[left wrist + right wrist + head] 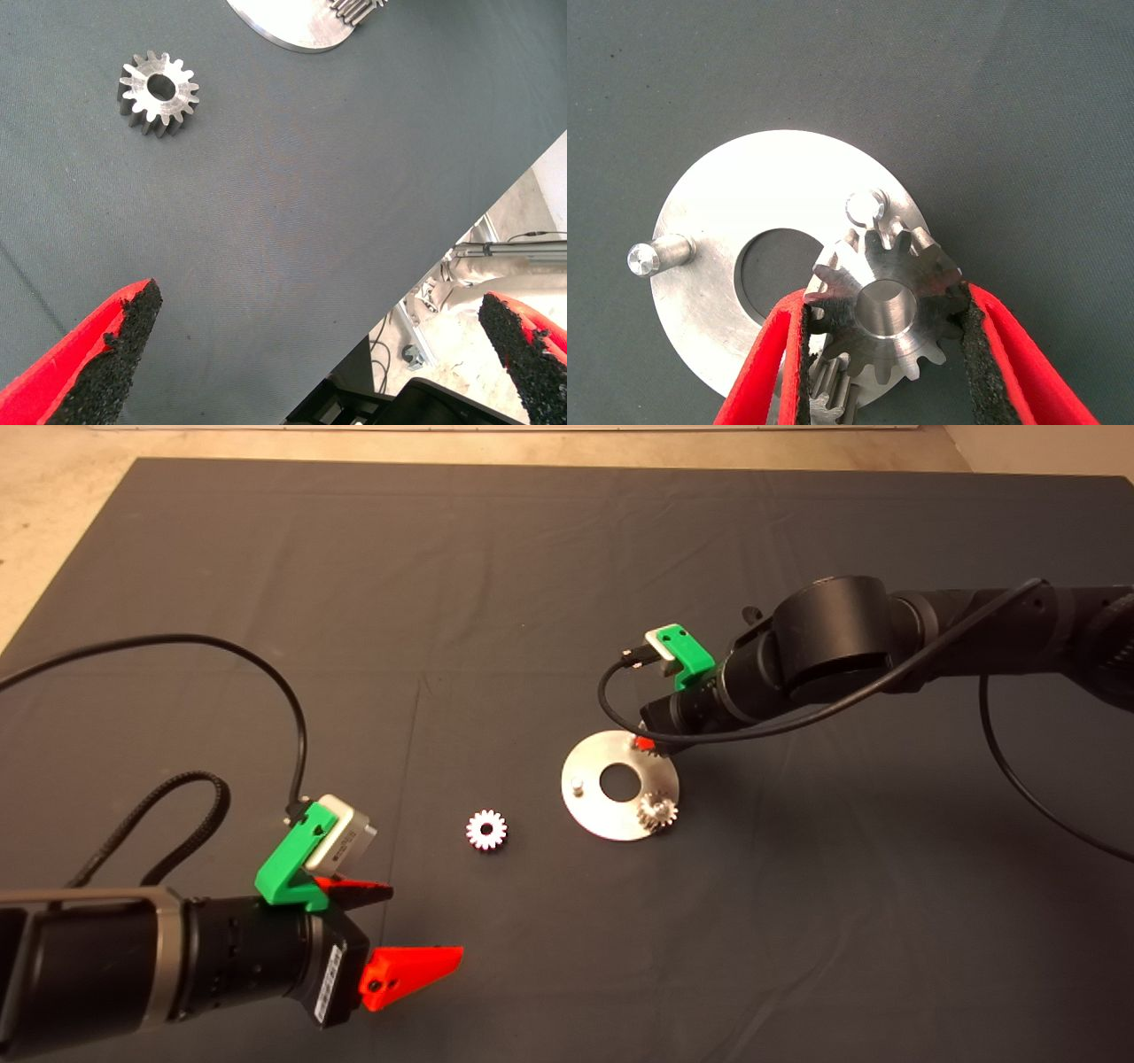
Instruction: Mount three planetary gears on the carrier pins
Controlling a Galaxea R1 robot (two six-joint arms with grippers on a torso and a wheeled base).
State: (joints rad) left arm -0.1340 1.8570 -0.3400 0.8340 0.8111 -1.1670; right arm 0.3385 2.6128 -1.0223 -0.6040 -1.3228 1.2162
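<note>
- Broadly, dark mat (549,584) spread over the tabletop, carrying every part of the job.
- Right arm (886,646) reaching in from three o'clock, brought low over the disc's one o'clock rim so as to work straight above a stud.
- Left arm (133,965) parked at seven o'clock, apparently waiting its turn; left hand (390,930) spread wide and empty, aimed roughly toward the loose gear, well apart from it.
- Round aluminium disc (589,802) lying flat just right of centre, large hole in the middle, three carrier pins near its rim.
- Right hand (884,354) clamped on a planetary gear (884,301), one pad pressing each flank, bore left unobstructed, probably so that it can slip over a stud.
- That gear held above the disc, over its rim; target pin (865,206) showing just beyond the teeth, so bore and pin not yet lined up by this reading; a small shift toward the pin needed before lowering.
- Seated gear (656,811) already on the pin at five o'clock of the disc.
- Bright loose gear (486,830) flat on the mat at nine o'clock of the disc, apart from it, bore upward, easy to pinch across the teeth.
- Bare pin (577,785) at nine o'clock of the disc, likely meant for that last gear.
</note>
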